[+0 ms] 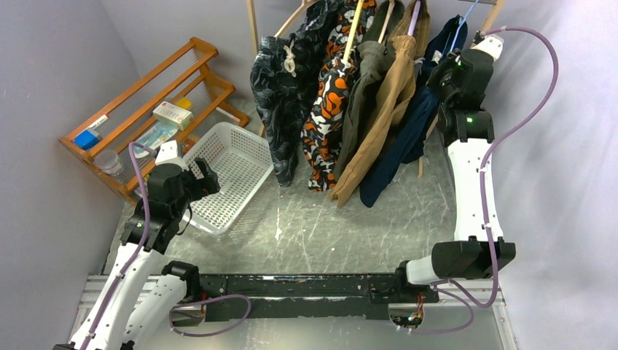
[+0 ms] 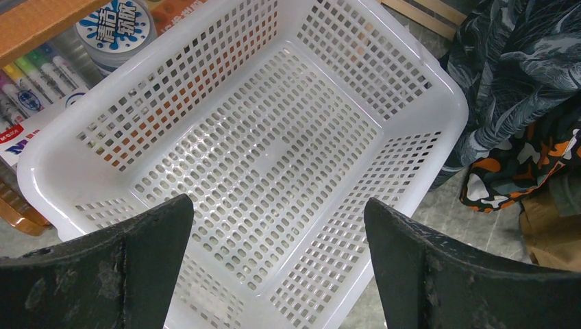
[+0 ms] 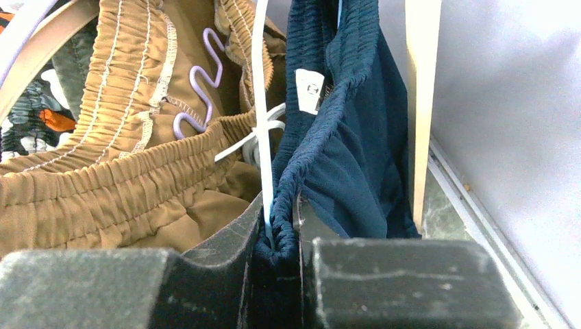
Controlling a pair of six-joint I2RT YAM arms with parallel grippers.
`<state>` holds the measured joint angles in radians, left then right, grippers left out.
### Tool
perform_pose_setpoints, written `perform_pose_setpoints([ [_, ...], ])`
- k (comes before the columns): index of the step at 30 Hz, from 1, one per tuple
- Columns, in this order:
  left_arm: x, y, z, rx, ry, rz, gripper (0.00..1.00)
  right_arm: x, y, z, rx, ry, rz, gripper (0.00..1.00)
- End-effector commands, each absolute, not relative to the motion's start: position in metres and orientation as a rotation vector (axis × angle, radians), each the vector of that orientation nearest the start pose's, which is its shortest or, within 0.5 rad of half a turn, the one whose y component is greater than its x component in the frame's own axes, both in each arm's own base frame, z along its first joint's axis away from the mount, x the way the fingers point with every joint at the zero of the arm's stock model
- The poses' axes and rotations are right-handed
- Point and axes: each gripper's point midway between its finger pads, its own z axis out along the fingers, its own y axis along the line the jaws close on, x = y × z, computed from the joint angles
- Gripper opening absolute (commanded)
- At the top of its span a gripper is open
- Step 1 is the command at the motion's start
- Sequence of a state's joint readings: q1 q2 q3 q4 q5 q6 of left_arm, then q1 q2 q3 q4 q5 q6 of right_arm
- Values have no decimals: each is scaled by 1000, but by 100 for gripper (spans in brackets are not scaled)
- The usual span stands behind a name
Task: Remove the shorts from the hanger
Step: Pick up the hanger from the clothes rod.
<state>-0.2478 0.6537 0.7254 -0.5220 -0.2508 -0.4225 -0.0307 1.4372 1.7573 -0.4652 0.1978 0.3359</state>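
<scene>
The right claw (image 3: 277,241) was clamped on the waistband of the navy shorts (image 3: 349,157), with a thin light-blue hanger (image 3: 260,103) running down into the pinch. The tan shorts (image 3: 123,192) hung just beside them, and the olive-grey pair (image 1: 368,80), camouflage pair (image 1: 328,109) and leaf-print pair (image 1: 280,95) hung further left. The left claw (image 2: 277,205) hovered, spread wide and empty, above the white basket (image 2: 445,96) on the bench (image 1: 306,219).

The leaf-print shorts (image 1: 280,109) are dark grey on black, with a white drawstring (image 1: 290,60). Beside them are camouflage shorts (image 1: 326,109) in orange, black and white, plain olive-grey shorts (image 1: 364,80), tan shorts (image 1: 382,109) and navy shorts (image 1: 404,138). The basket (image 2: 449,96) is white and the wooden rack (image 1: 138,87) orange-brown.
</scene>
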Motion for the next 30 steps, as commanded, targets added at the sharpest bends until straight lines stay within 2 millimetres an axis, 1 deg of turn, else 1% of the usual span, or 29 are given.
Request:
perform_pose_setpoints([
  [1, 257, -38, 222, -317, 1956, -180, 99, 431, -37, 481, 410, 1466, 62, 0],
  [3, 257, -37, 221, -321, 1958, -176, 99, 431, -37, 486, 389, 1464, 43, 0],
  [6, 257, -37, 222, -323, 1959, -173, 99, 430, -33, 487, 336, 1468, 22, 0],
  [9, 257, -37, 222, -320, 1956, -178, 99, 421, -32, 494, 291, 1427, -3, 0],
  [11, 257, -37, 222, -319, 1954, -180, 99, 414, -35, 501, 265, 1396, -39, 0],
  [18, 258, -38, 221, -313, 1960, -182, 99, 403, -42, 514, 198, 1386, -144, 0],
  [25, 257, -38, 221, -316, 1962, -183, 99, 391, -36, 524, 188, 1372, -118, 0],
  [30, 258, -38, 221, -321, 1959, -179, 99, 385, -30, 528, 203, 1374, -57, 0],
])
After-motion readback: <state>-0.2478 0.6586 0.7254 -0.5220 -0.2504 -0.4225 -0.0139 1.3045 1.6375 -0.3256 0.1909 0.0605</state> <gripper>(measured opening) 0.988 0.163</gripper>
